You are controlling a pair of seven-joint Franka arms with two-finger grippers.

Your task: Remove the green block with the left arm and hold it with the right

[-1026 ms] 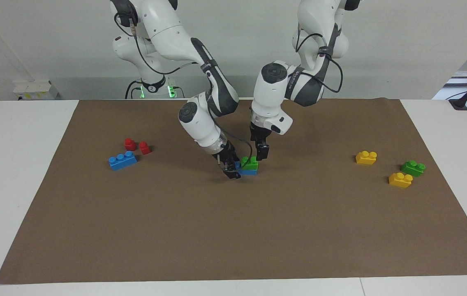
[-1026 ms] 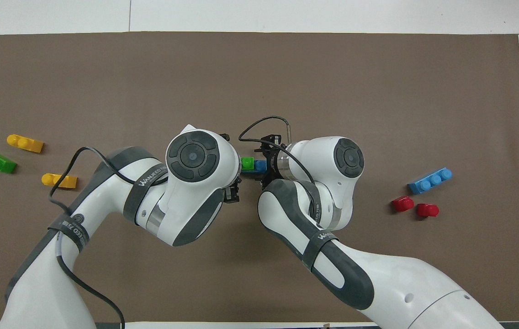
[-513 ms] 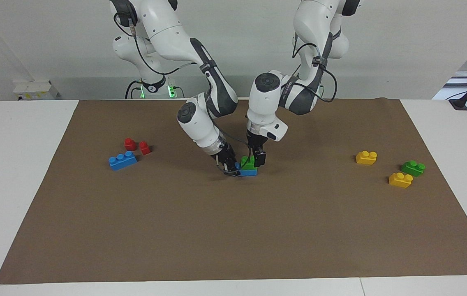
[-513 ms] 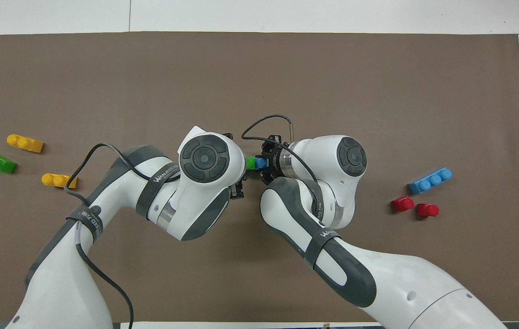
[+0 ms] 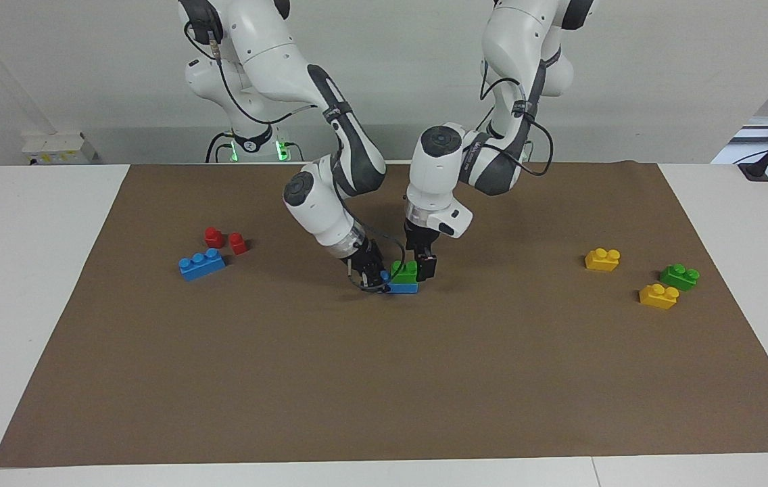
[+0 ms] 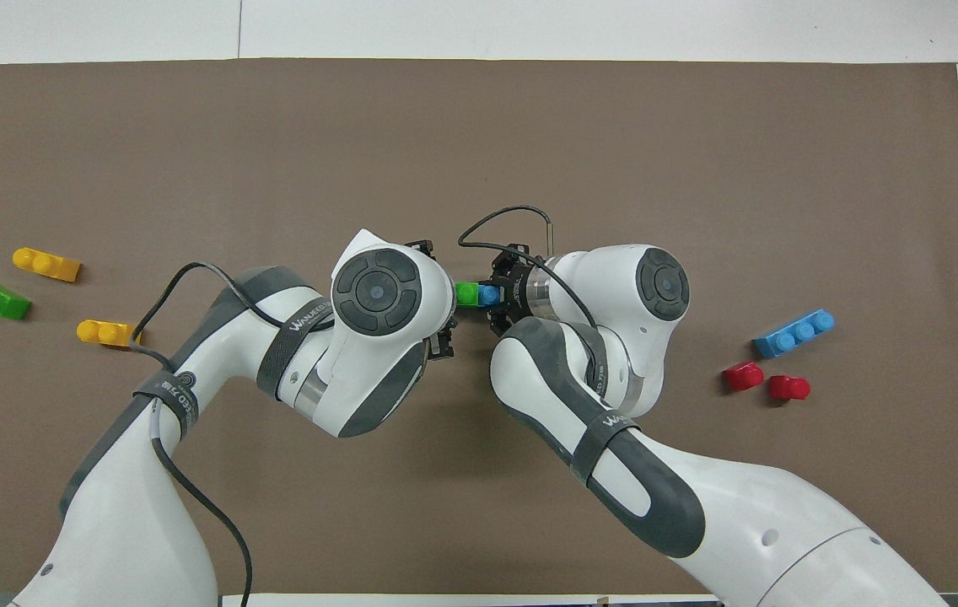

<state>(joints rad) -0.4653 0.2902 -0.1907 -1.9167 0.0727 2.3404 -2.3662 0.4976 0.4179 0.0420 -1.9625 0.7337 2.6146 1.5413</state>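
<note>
Left claw (image 5: 418,267) has come down and in over the last second and now brackets the green block (image 5: 405,270); we cannot tell whether it has closed. Right claw (image 5: 372,276) sits at the end of the blue brick (image 5: 403,287) beneath the block, apparently gripping it. The block is still seated on that brick, on the surface (image 5: 384,379), between the two claws. We judge the approach not yet finished; closing on the block comes next. Overhead, the left wrist hides part of the block (image 6: 467,294).
</note>
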